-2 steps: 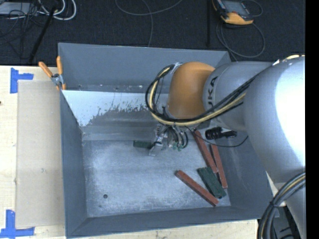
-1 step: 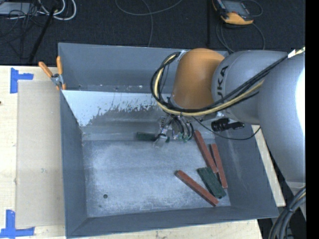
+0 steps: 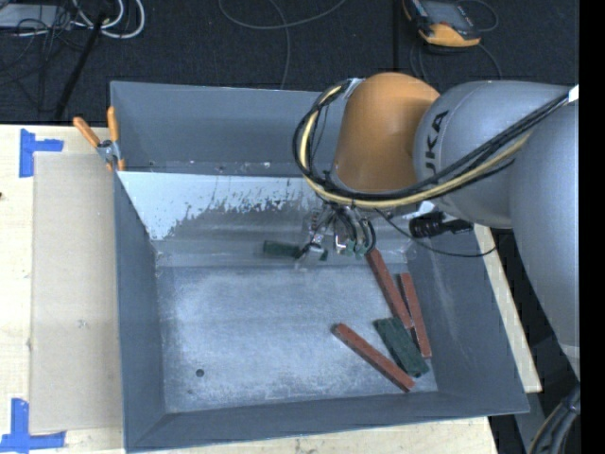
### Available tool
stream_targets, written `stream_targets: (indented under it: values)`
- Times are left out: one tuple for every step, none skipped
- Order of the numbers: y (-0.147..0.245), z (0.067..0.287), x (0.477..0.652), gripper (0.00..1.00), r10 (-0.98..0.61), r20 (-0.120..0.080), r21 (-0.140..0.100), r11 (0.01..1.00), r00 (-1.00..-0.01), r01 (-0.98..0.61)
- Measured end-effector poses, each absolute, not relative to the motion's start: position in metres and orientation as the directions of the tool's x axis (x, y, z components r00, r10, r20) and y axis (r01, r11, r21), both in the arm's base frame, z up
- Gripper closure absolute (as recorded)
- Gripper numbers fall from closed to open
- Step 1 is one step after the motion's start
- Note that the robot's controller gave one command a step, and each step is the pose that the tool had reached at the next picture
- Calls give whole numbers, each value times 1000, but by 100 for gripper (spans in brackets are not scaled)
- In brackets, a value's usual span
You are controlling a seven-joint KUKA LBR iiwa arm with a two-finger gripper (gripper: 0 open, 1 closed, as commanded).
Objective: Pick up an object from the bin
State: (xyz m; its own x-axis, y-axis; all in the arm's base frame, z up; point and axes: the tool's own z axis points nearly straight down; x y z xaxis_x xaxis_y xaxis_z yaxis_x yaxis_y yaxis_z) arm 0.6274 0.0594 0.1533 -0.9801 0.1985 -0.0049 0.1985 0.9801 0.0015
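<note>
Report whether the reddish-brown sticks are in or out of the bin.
In: all three reddish-brown sticks lie on the bin floor, right side.

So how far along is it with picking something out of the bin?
Done: the gripper is down inside the bin, by the far wall, right beside a small dark green piece. In hand: nothing is visibly lifted; whether it grips that piece I cannot tell. Left: the grasp and the lift out. The reddish-brown sticks and a dark green strip lie on the floor at the right.
</note>
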Motion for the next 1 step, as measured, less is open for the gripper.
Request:
stream_targets:
  values:
    - [59, 177, 628, 100, 197, -4, 1, 980, -980, 197]
